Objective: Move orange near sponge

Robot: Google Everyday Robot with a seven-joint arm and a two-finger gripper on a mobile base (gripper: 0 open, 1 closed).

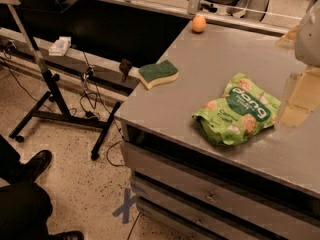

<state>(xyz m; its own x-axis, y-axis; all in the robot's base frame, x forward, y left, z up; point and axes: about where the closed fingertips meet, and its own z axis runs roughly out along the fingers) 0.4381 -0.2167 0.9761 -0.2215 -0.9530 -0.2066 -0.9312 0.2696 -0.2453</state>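
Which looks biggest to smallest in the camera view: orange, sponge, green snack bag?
1. green snack bag
2. sponge
3. orange, though it sits farthest back.
The gripper hangs at the right edge, beside the bag.

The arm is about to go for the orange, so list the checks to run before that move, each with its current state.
1. Orange in view and unobstructed: ok, it sits alone near the table's far edge.
2. Sponge located: ok, it lies by the left edge of the table.
3. Room beside the sponge: ok, bare tabletop to its right.
4. Gripper near the orange: not ok, it is at the right edge of the view, beside the snack bag.
5. Gripper empty: ok.
6. Roll-off risk: not ok, the orange is close to the edge.
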